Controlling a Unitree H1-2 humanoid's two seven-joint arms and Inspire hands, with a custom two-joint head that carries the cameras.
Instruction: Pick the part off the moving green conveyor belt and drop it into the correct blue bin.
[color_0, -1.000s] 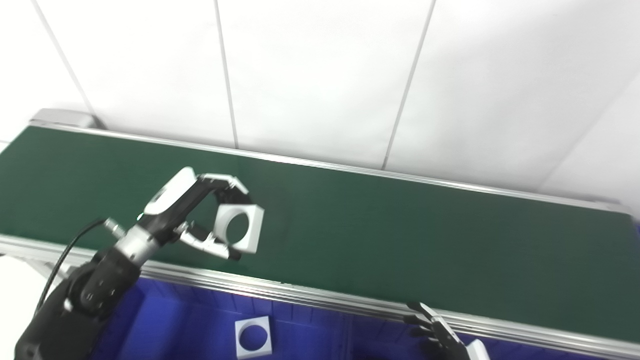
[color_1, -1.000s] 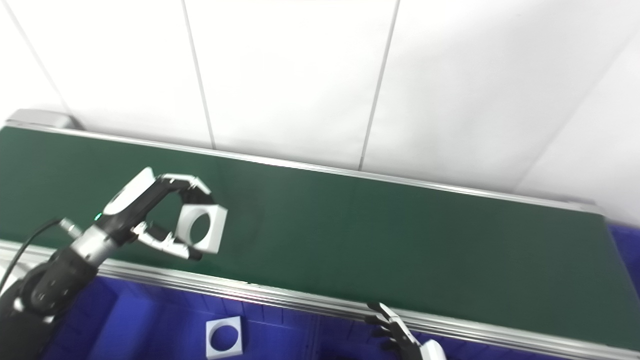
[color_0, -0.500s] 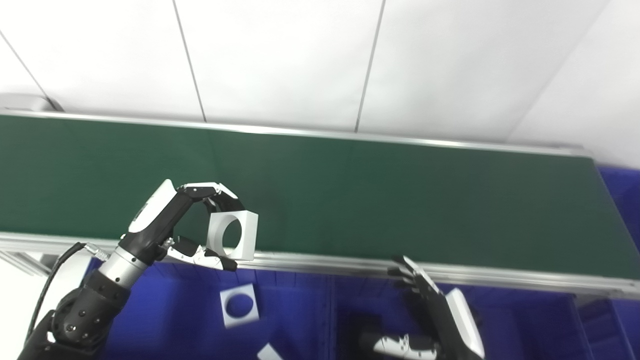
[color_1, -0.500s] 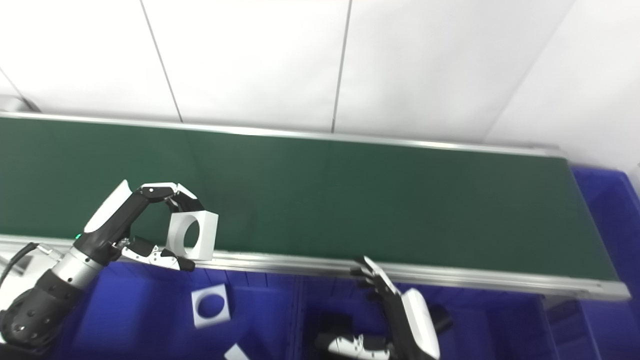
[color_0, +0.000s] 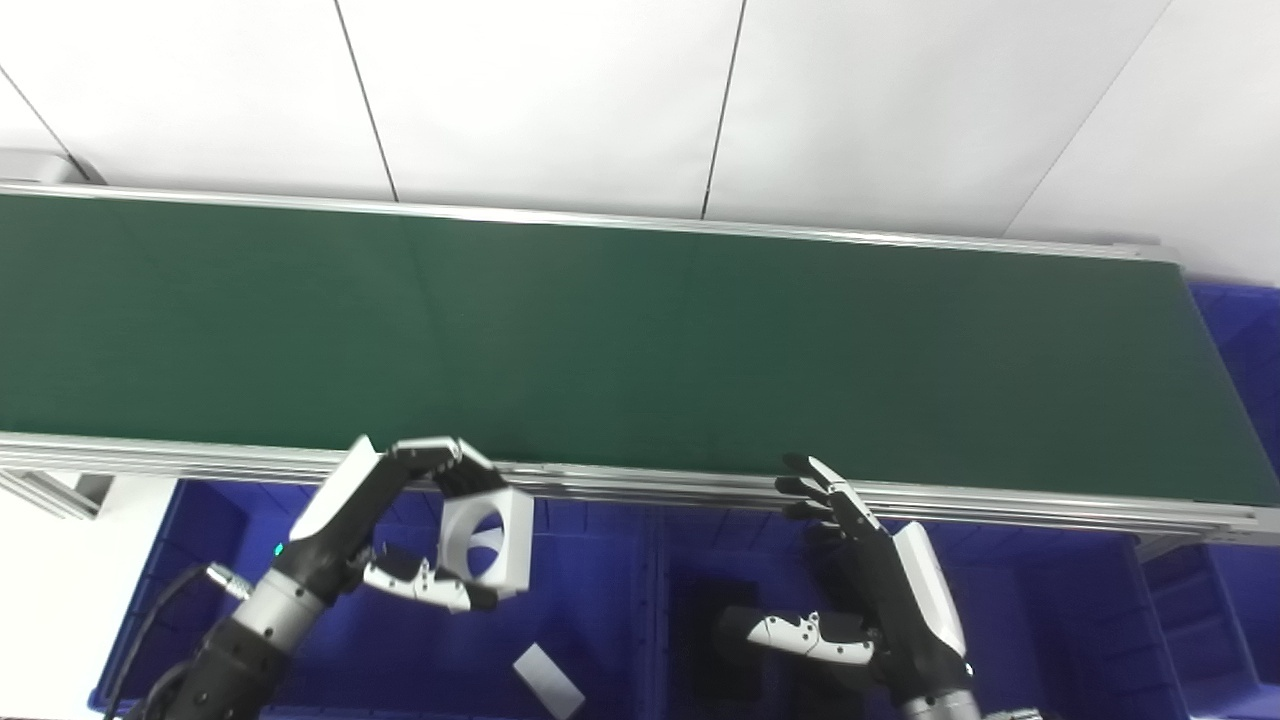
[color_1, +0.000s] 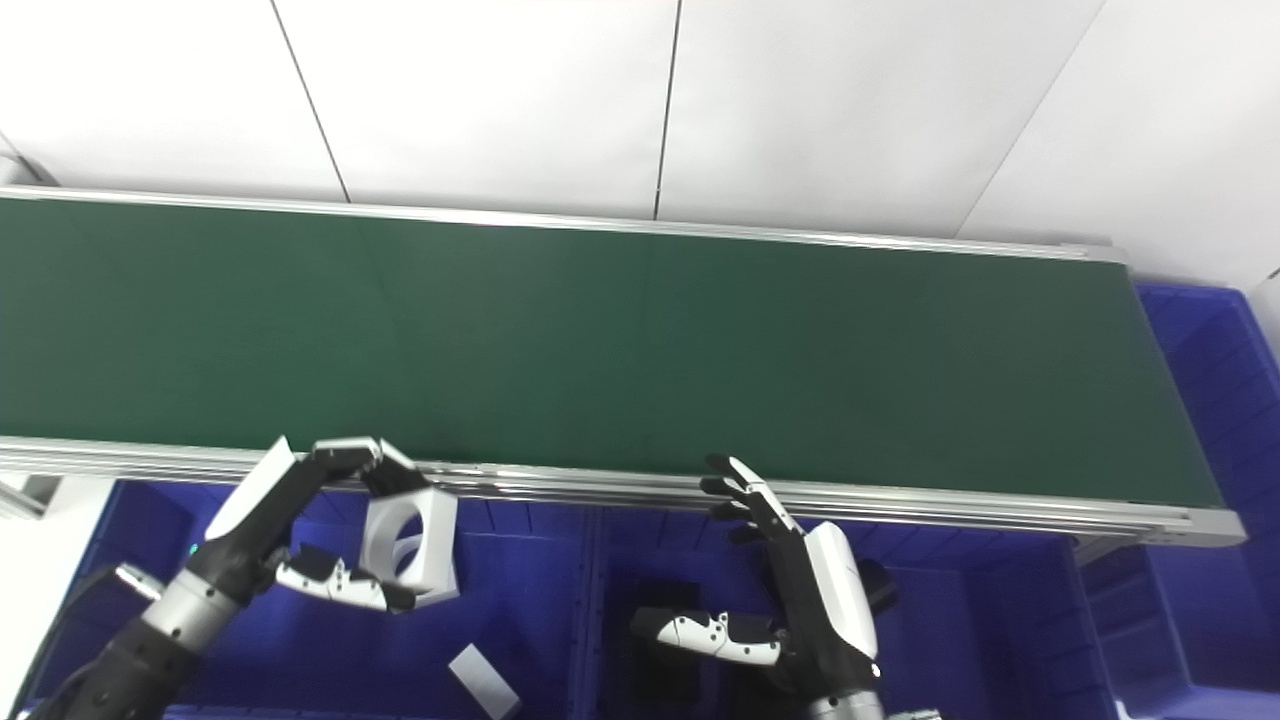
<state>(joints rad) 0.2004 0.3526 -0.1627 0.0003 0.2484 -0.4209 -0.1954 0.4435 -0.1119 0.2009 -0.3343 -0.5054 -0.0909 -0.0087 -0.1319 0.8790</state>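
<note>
My left hand (color_0: 385, 535) is shut on a white square block with a round hole (color_0: 488, 545), pinched between fingers above and thumb below. It hangs above the left blue bin (color_0: 180, 560), just in front of the conveyor's near rail. The green belt (color_0: 640, 340) carries no part. My right hand (color_0: 870, 600) is open, fingers spread, above the middle blue bin (color_0: 1010, 610). In the right eye view the held block (color_1: 412, 545) hides most of another white holed block behind it.
A flat white piece (color_0: 548, 682) lies on the left bin's floor. Dark parts (color_0: 715, 620) sit in the middle bin near my right hand. Another blue bin (color_1: 1215, 350) stands past the belt's right end. The metal rail (color_0: 640, 485) borders the belt's near side.
The camera has tilted down and levelled. My left hand has carried the block off the belt, back over the rail, and now holds it above the left bin. The right hand stays open.
</note>
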